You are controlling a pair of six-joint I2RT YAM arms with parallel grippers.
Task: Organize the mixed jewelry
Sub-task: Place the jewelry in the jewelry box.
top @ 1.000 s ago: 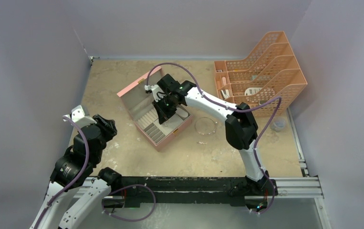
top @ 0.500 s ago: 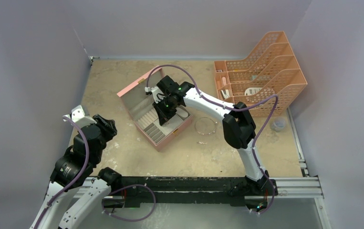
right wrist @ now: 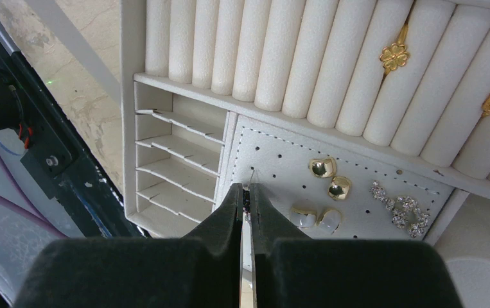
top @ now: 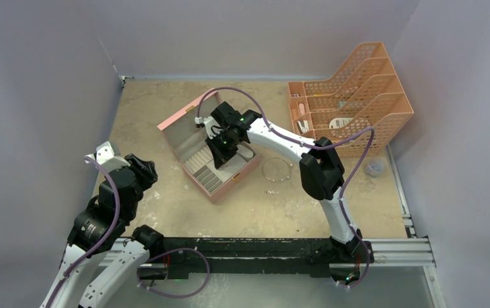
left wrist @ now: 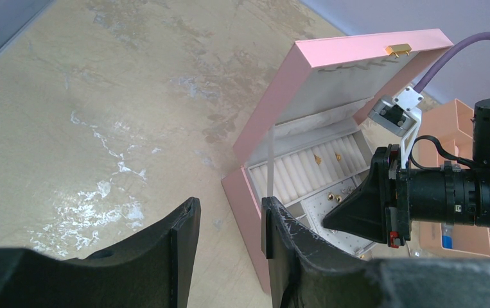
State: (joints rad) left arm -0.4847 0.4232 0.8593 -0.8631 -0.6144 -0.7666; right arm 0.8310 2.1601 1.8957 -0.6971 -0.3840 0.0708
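R grip point(right wrist: 246, 188): wire point(right wrist: 252, 174) pinched | axis along fingers point(right wrist: 226, 218) | tip twd pad point(right wrist: 280, 144)

I'm working in a robotics lab cell, set up like a test booth. My left arm point(top: 110, 199) and right arm point(top: 322, 173) are bolted to a metal rail point(top: 396, 247) along the near edge of a table point(top: 165, 212) with a worn, stone-patterned top. Plain lilac walls point(top: 36, 96) box the table in on the left, far and right sides. Purple cables point(top: 358, 160) loop loose off the arms. What sits on the table reads as props: a pink box point(top: 232, 181) mid-table and an orange mesh file rack point(top: 370, 96) at the far right.
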